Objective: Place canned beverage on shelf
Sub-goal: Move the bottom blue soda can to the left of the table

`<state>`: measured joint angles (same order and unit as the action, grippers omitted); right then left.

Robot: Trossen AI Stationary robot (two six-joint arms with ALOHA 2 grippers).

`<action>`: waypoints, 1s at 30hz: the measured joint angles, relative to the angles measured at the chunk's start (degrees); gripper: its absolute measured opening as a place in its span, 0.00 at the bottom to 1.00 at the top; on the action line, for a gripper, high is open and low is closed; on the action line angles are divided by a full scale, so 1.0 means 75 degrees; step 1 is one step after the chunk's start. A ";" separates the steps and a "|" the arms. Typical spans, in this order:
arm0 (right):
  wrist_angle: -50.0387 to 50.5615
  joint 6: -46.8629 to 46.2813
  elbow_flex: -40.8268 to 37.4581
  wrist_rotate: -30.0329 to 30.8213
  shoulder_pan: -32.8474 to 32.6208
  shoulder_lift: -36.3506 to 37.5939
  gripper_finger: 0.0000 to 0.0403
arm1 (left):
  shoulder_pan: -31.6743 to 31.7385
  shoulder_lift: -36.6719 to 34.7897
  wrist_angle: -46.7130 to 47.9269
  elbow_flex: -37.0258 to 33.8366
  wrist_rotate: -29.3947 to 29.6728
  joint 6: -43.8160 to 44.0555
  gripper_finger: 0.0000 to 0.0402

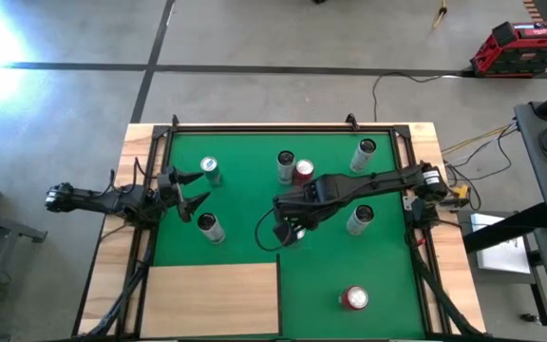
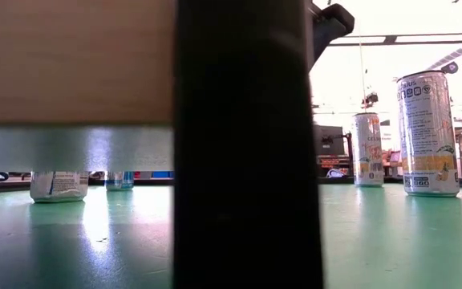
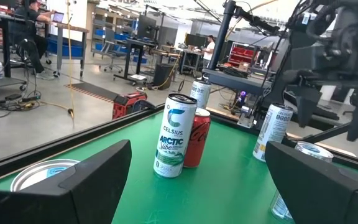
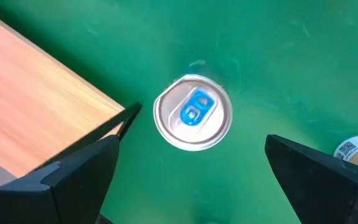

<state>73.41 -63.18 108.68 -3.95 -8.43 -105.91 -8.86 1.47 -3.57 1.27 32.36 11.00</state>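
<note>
A silver can with a blue tab (image 4: 193,112) stands upright on the green mat (image 4: 278,50), close to the far right corner of the pale wood shelf (image 4: 30,93). My right gripper (image 4: 191,180) is open and hangs above this can, with one finger off to each side of it and touching nothing. In the high view the gripper (image 1: 290,234) covers the can. The shelf (image 1: 212,299) lies at the near left of the table. My left gripper (image 1: 190,190) is open and empty at the table's left, between a blue-green can and a silver one (image 1: 210,169) (image 1: 211,228).
More cans stand on the mat. A silver and a red one (image 1: 285,164) (image 1: 302,171) are at the far middle, two silver ones (image 1: 365,154) (image 1: 360,218) at the right, and a red one (image 1: 354,298) near the front. A dark post (image 2: 247,144) blocks the middle of the low view.
</note>
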 joint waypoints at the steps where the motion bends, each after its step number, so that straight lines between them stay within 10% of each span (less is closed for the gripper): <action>1: 0.0005 0.0003 0.0000 0.0000 -0.0045 -0.0045 0.98 | 0.0000 0.0001 0.0000 -0.0002 0.0000 0.0000 0.88; 30: -0.0056 0.3754 -0.0032 0.0417 -0.0357 -0.0772 0.98 | 0.0000 0.0001 0.0000 -0.0001 0.0000 0.0000 0.88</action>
<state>72.99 -35.02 108.44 -0.82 -11.11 -111.70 -8.86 1.48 -3.57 1.26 32.36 11.00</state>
